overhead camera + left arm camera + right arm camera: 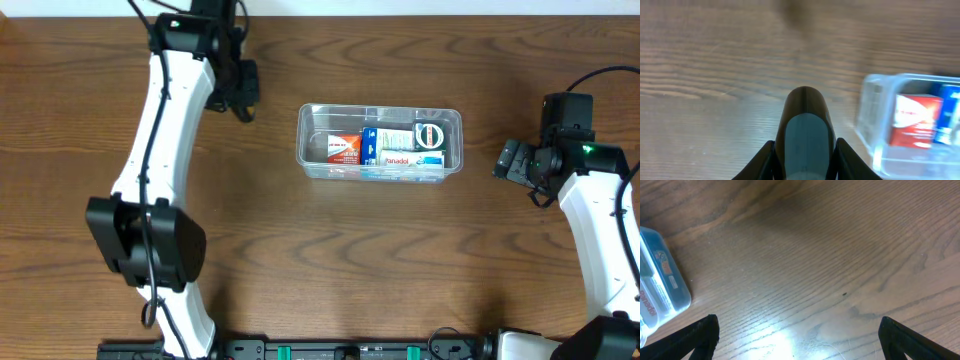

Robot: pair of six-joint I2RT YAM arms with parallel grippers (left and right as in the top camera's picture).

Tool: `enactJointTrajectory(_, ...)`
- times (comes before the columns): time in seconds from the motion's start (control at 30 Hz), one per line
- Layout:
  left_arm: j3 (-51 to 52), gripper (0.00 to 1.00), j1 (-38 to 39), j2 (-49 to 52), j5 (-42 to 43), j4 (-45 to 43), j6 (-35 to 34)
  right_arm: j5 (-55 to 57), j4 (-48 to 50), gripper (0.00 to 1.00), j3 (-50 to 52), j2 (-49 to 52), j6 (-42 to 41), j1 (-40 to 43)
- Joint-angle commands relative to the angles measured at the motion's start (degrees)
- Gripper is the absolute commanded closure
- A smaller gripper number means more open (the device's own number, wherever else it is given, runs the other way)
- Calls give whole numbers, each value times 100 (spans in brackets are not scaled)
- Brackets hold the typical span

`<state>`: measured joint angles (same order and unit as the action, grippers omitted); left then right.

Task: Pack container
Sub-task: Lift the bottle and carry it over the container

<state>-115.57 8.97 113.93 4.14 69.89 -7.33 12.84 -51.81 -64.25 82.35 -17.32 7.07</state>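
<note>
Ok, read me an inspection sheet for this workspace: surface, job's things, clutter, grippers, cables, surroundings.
Surface: brown wooden table, glare in the wrist views.
Job's things: clear container at centre, upright, holding a red carton and blue-and-white boxes.
Clutter: nothing seen.
Grippers: left gripper off the container's left end, a dark rounded shape between its fingers, state unclear; right gripper open, empty, off the right end.
Cables: black cable along the left arm; another cable looping by the right arm.
Surroundings: pale strip beyond the far table edge; arm bases at the near edge.
</note>
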Motion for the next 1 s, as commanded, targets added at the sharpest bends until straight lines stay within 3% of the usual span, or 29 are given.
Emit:
enactJointTrajectory(0.0, -227, 80, 280, -472, -4, 81, -162, 42, -4, 1, -17, -26, 68, 37)
enactJointTrajectory(0.53, -114, 80, 1425, -494, -7, 179, -358, 42, -4, 1, -17, -26, 68, 37)
enactJointTrajectory(0.97, 468, 81, 1762, -396, -26, -181, -704, 42, -4, 1, -17, -26, 68, 37)
